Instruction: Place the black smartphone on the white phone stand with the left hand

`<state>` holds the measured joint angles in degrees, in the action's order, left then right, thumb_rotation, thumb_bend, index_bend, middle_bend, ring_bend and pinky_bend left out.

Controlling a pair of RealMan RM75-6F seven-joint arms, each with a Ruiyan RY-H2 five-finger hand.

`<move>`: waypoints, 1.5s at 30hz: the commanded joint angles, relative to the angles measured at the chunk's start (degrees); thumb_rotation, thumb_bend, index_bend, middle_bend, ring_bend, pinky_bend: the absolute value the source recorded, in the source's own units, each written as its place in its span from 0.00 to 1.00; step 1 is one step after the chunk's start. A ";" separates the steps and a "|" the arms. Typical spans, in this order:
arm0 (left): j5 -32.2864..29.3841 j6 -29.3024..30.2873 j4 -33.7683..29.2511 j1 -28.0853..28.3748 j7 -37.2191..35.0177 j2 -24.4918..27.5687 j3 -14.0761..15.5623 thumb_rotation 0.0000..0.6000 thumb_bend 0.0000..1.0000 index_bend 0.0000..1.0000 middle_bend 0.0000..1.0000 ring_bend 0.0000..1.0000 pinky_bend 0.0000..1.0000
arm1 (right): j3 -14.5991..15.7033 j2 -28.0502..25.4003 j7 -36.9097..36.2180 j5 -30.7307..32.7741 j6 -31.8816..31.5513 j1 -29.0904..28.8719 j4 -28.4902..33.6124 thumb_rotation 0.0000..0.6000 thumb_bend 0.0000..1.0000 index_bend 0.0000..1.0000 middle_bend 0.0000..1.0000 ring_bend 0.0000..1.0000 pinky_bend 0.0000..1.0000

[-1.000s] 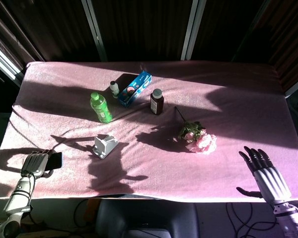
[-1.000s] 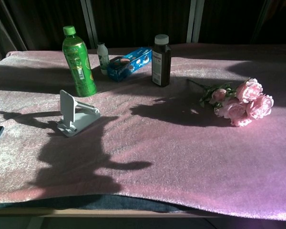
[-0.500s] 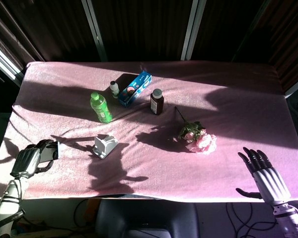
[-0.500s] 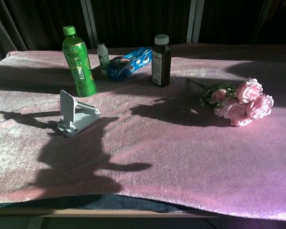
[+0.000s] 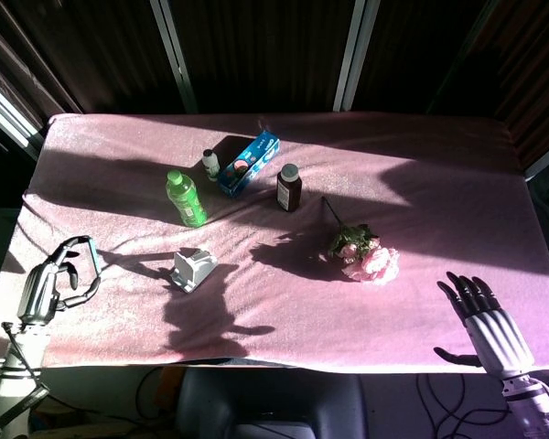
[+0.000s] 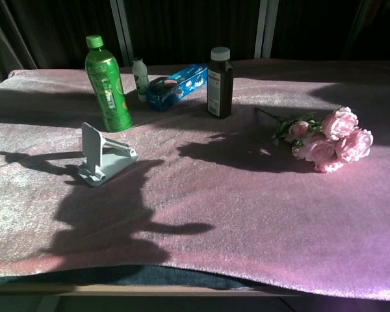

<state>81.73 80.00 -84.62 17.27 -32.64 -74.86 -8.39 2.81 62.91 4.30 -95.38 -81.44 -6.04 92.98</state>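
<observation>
The white phone stand (image 5: 193, 269) sits on the pink cloth at the front left, also seen in the chest view as the same stand (image 6: 101, 156), with nothing on it. My left hand (image 5: 48, 283) hangs over the table's left edge, well left of the stand. It holds the black smartphone (image 5: 90, 257), which shows edge-on as a thin slab above the fingers. My right hand (image 5: 488, 320) is at the front right corner, fingers spread, holding nothing. Neither hand shows in the chest view.
Behind the stand are a green bottle (image 5: 186, 198), a small white bottle (image 5: 210, 164), a blue box (image 5: 249, 164) and a dark bottle (image 5: 289, 187). Pink roses (image 5: 366, 256) lie right of centre. A large shadow falls across the cloth in front of the stand.
My left hand has lifted the smartphone off the cloth at the front left and raised it, turning it edge-on. The phone has left the chest view. The right hand stayed put.
</observation>
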 commanded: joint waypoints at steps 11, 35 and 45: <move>-12.22 -11.82 -17.65 6.07 12.43 -1.94 -3.94 1.00 0.34 0.70 1.00 0.75 0.31 | -0.01 -0.07 0.04 0.29 0.33 -0.19 -0.04 1.00 0.19 0.00 0.00 0.00 0.00; -33.20 -11.18 -17.25 11.47 25.37 -16.11 -10.98 1.00 0.33 0.69 1.00 0.75 0.30 | 0.39 -1.31 -3.23 -0.61 -0.42 -0.24 -0.55 1.00 0.19 0.00 0.00 0.00 0.00; -32.61 -10.16 -14.16 11.71 24.76 -18.82 -13.06 1.00 0.34 0.70 1.00 0.75 0.30 | 0.47 -1.62 -3.99 -0.73 -0.70 -0.14 -0.81 1.00 0.19 0.00 0.00 0.00 0.00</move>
<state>48.81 69.73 -99.30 28.97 -7.75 -93.39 -21.28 3.28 61.30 0.33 -96.12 -82.13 -6.18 92.16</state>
